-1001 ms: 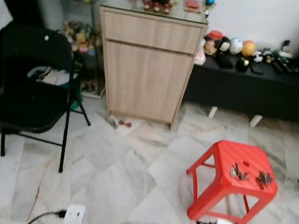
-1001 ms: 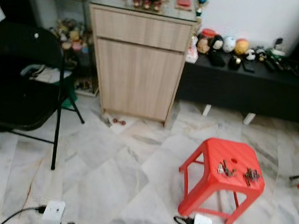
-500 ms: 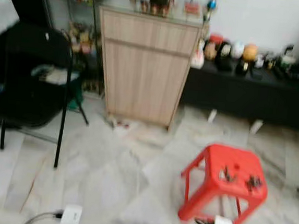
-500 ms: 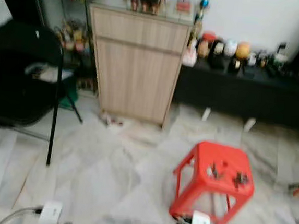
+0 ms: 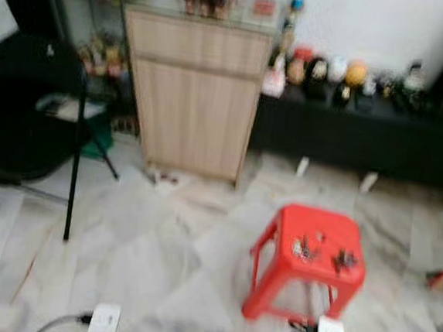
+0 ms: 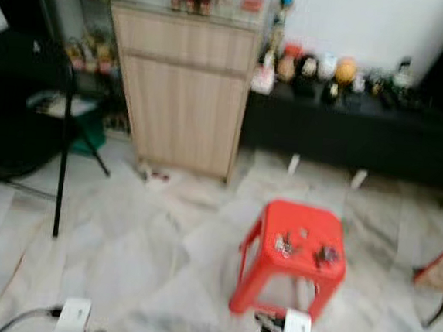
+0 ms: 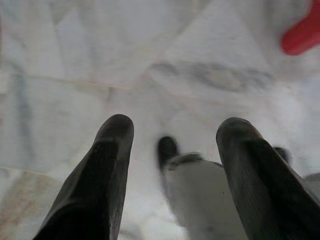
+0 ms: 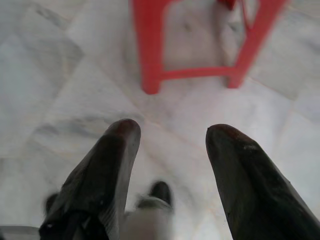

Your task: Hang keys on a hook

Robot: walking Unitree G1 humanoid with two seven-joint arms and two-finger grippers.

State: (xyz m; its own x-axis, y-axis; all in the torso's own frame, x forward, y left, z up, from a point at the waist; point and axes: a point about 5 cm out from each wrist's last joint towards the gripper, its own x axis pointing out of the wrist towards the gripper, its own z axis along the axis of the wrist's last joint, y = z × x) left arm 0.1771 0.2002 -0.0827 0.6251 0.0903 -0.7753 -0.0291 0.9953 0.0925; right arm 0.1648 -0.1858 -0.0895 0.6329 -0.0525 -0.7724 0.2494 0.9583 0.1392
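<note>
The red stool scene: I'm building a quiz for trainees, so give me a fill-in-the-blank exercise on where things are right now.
1. The two bunches of keys lie on top of the red ____.
2. The stool stands on a floor of pale ____ tiles.
3. The wooden cabinet stands between the low black bench and the black folding ____.
4. The left pincer and right pincer both hang with fingers ____ above the floor.

Missing words: stool; marble; chair; open
</note>
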